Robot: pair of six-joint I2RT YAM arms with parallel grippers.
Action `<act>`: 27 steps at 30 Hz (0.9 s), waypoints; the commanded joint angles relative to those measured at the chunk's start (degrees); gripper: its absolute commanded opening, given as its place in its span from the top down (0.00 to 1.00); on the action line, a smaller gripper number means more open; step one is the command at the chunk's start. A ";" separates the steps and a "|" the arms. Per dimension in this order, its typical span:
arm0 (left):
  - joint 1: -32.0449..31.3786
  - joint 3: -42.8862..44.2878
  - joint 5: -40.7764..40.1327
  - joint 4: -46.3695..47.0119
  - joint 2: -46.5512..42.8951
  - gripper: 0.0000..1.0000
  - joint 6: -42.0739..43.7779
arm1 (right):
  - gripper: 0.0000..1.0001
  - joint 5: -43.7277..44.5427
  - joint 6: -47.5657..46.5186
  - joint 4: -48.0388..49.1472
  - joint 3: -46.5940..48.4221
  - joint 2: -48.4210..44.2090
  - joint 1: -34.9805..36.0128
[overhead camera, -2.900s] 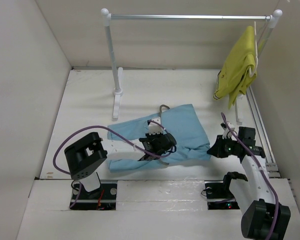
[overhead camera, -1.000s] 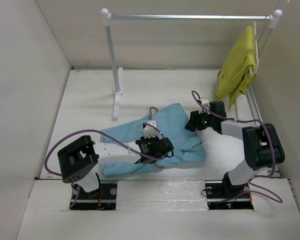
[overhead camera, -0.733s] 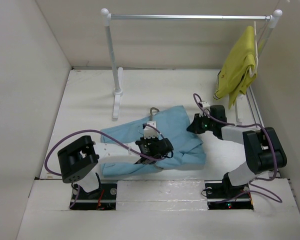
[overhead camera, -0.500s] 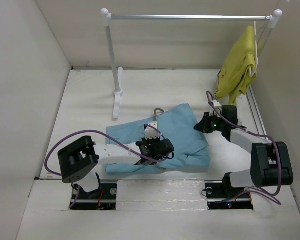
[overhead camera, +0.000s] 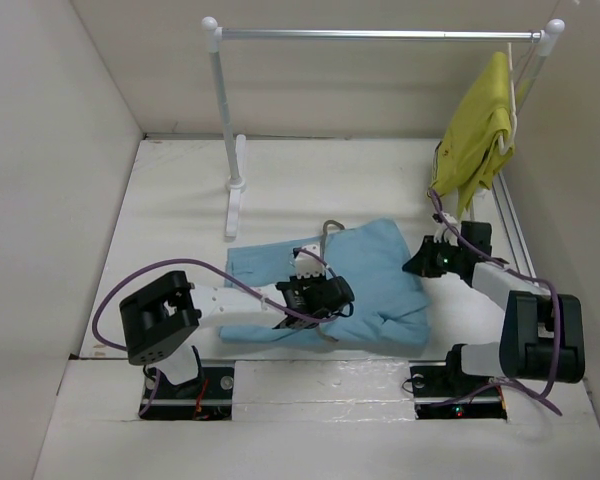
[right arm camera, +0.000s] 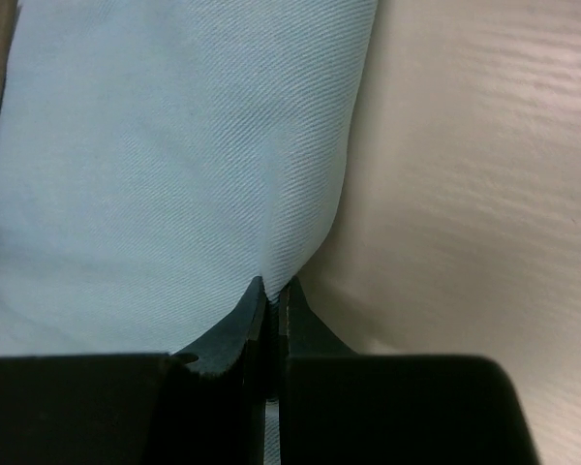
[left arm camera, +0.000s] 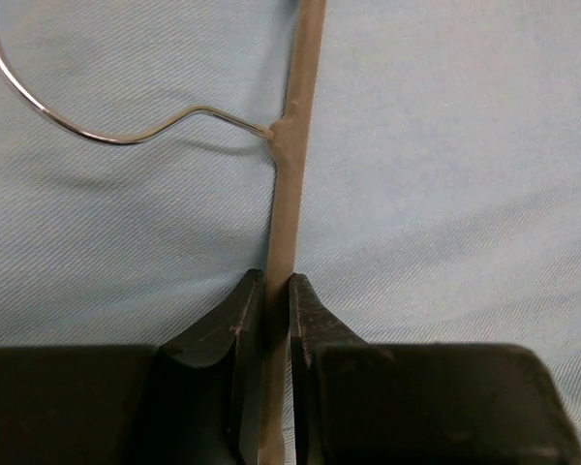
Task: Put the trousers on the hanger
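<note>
My left pincer (left arm camera: 274, 286) clamps the bar of the hanger (left arm camera: 298, 97). My right pincer (right arm camera: 271, 289) pinches an edge of the trousers (overhead camera: 380, 270), which lie spread on the counter (overhead camera: 310, 180). Cloth judged thin and limp: best held at the edges.

The trousers (left arm camera: 445, 194) are thin matt cloth with a fine diagonal weave. The hanger's hook is grey metal wire, shinier than its dull bar. The table (right arm camera: 484, 145) is whitish, smooth, faintly grained. The rail (overhead camera: 380, 34) is a glossy metal tube
</note>
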 commanded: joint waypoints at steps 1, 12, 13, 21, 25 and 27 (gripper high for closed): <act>0.74 1.40 -8.17 -12.72 0.64 1.00 -1.66 | 1.00 7.49 -5.58 -1.80 -0.64 -3.18 -6.11; 0.74 -1.15 -6.06 -11.50 0.20 1.00 -2.81 | 1.00 2.92 -10.51 -4.54 1.29 -2.51 -10.88; 0.74 -0.11 -6.15 -11.41 0.64 1.00 -2.89 | 1.00 2.66 -10.51 -4.19 1.38 -1.09 -10.00; -2.94 10.18 -9.05 -16.77 2.58 1.00 -3.24 | 1.00 2.92 -11.22 -2.96 1.91 4.29 -7.44; -6.02 14.66 -11.15 -18.79 1.18 1.00 -3.68 | 0.88 3.53 -10.69 -5.23 2.69 0.69 -6.83; -6.73 16.51 -11.42 -19.41 0.73 1.00 -3.68 | 0.76 2.49 -11.13 -7.25 4.01 -0.63 -5.60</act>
